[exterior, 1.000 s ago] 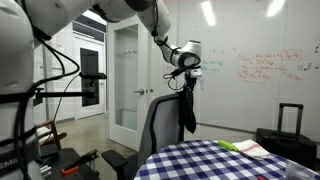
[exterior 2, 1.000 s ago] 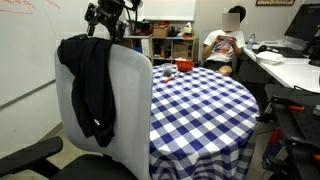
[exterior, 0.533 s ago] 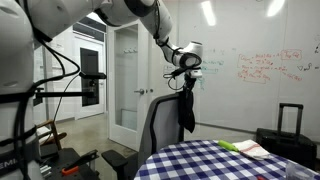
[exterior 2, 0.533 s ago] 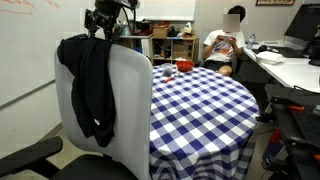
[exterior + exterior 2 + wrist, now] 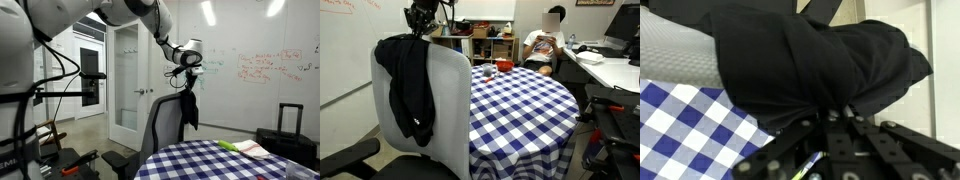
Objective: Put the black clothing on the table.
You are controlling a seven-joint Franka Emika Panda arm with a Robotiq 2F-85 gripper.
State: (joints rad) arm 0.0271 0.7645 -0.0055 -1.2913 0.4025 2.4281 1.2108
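Office-like lab: scribbled whiteboard [image 5: 262, 66], office chair [image 5: 445, 110], desk [image 5: 610, 66] with monitor [image 5: 623, 25]

No text can be read anywhere. Red and green handwriting runs across the whiteboard [image 5: 262, 66] at the right of an exterior view, too small and blurred to make out. Red marker scribbles on the white wall [image 5: 340, 6] at the upper left of an exterior view are just as illegible

Item: black clothing [image 5: 408, 85], limp, wrinkled, hanging lengthwise against a grey chair back [image 5: 450, 100], top bunched; table [image 5: 520, 100], round-edged, blue-and-white checkered cloth, just beside that chair.
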